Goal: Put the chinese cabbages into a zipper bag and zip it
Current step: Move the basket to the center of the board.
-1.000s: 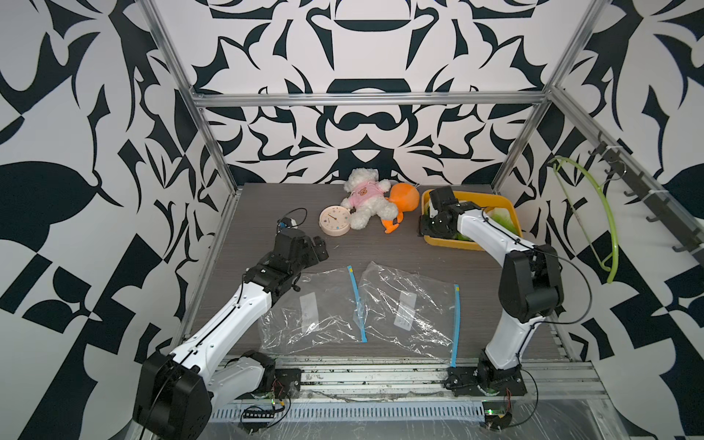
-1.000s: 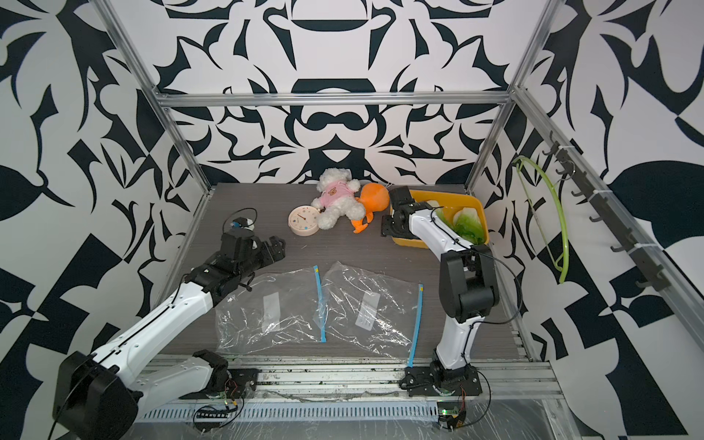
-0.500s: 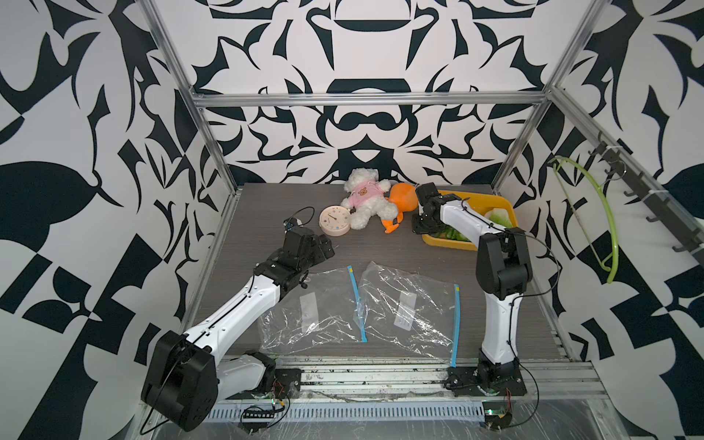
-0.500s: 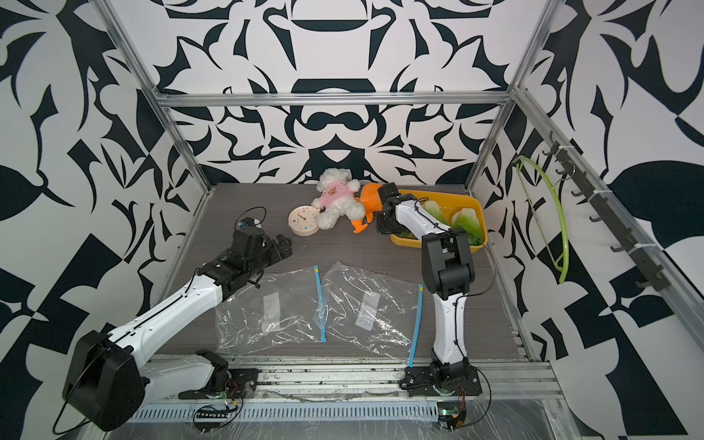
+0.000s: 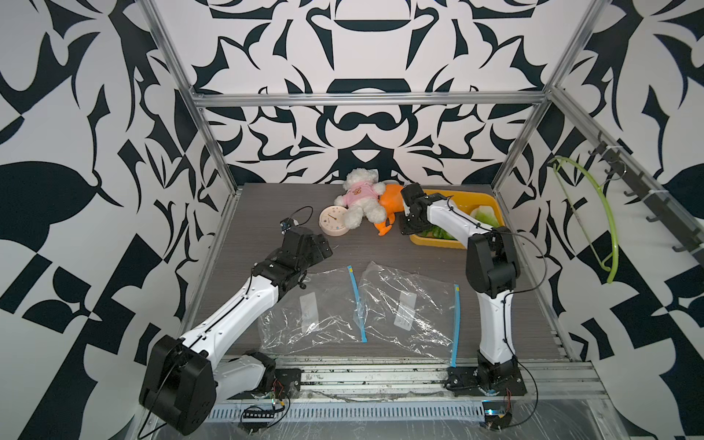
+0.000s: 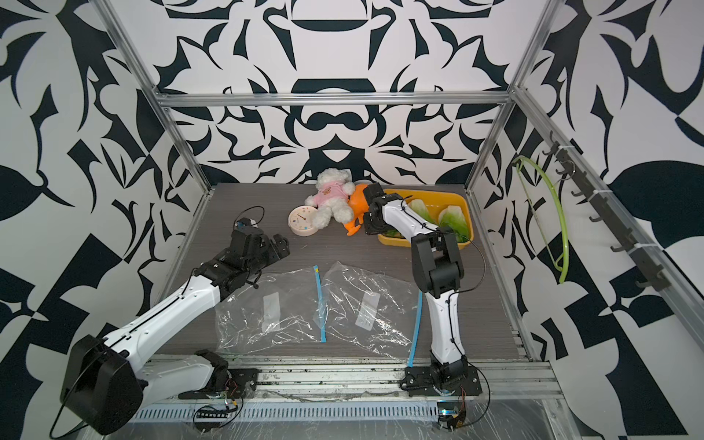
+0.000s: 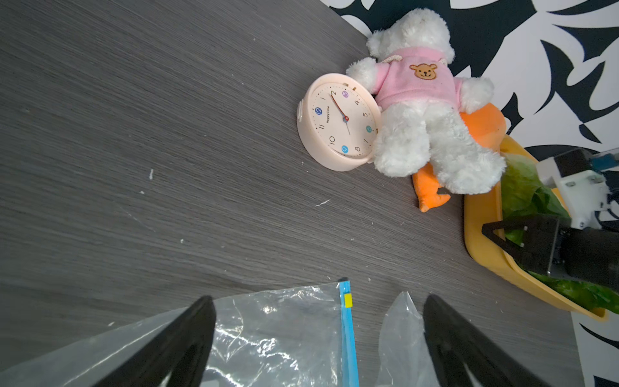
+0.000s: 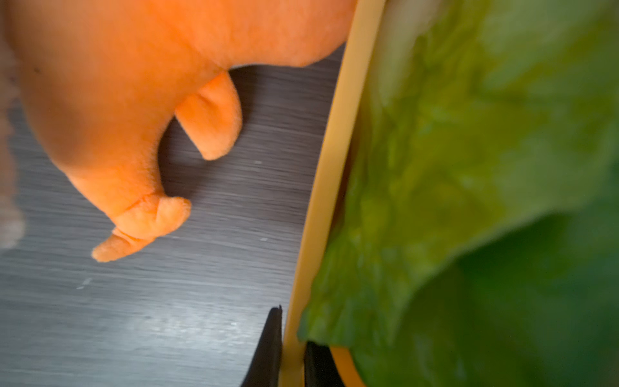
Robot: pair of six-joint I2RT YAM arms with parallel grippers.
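- Confirmed by right wrist view only: right gripper (image 8: 293, 328) clamped on smooth yellow plastic tray (image 8: 338, 150) rim, beside crinkled green chinese cabbages (image 8: 469, 150).
- Found left gripper (image 7: 318, 298) spread wide near glossy clear zipper bag (image 7: 268, 335).

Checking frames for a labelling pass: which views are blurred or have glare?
Right wrist view: soft throughout, the green crinkled cabbage leaves, yellow plastic tray and orange plush toy out of focus, grey wood-grain table smeared. Left wrist view: sharp, the round pink clock reads clearly; glare specks on the clear plastic zipper bag. Both top views: sharp, that bag glints too.
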